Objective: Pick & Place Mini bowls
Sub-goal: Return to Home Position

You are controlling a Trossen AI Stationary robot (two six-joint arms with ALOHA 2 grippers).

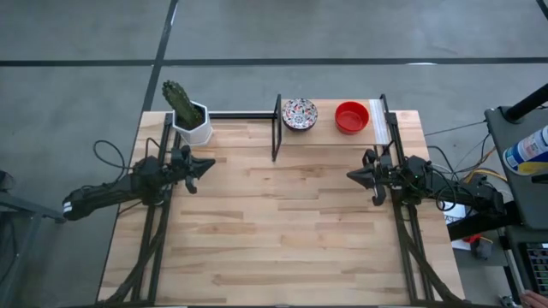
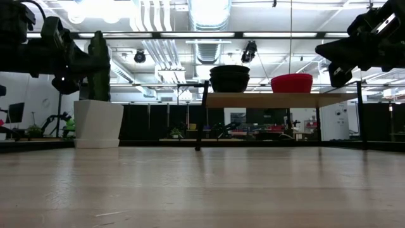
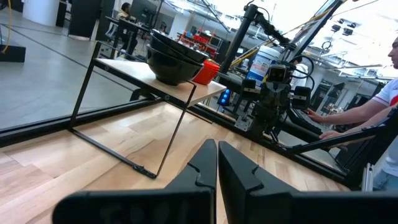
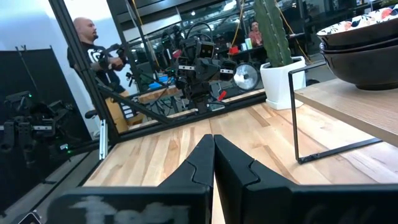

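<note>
A stack of floral-patterned mini bowls (image 1: 300, 113) and a stack of red mini bowls (image 1: 352, 117) stand on a small raised wooden shelf (image 1: 327, 132) at the table's far side. In the low view the floral stack (image 2: 229, 78) shows dark beside the red stack (image 2: 292, 83). My left gripper (image 1: 205, 164) is shut and empty at the table's left, above the table. My right gripper (image 1: 354, 175) is shut and empty at the table's right. The left wrist view shows the floral stack (image 3: 174, 57) with the red stack (image 3: 206, 71) behind it; the right wrist view shows the floral stack (image 4: 364, 46).
A white hexagonal pot with a green cactus (image 1: 190, 115) stands at the far left, beside the shelf's black wire frame (image 1: 276, 128). The wooden tabletop (image 1: 282, 231) lies between and in front of the arms. A person (image 4: 93, 53) stands beyond the table's left side.
</note>
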